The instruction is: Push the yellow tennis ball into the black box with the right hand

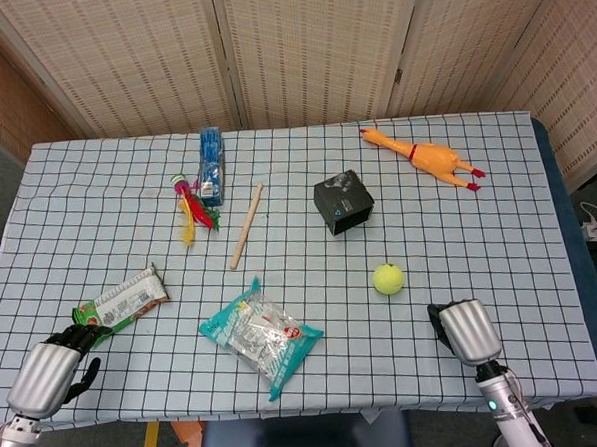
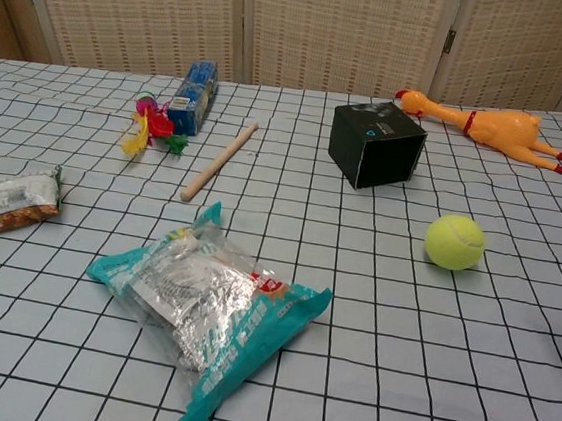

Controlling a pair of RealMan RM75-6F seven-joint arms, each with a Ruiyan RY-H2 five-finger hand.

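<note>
Right hand (image 1: 466, 328) sits low on the checked surface (image 1: 498, 203), fingers curled in on nothing, just behind and to the right of the yellow tennis ball (image 1: 387, 278). It looks like a knuckle-first shove is being lined up: the ball lies between the hand and the black box (image 1: 342, 202), which stands well apart, up and to the left. The ball is not touched yet. A push from that side should roll it boxward, though a glancing contact could send it wide. Left hand (image 1: 50, 370) rests at the near corner, fingers curled loosely, empty, beside the snack wrapper (image 1: 125, 297), out of the play.
</note>
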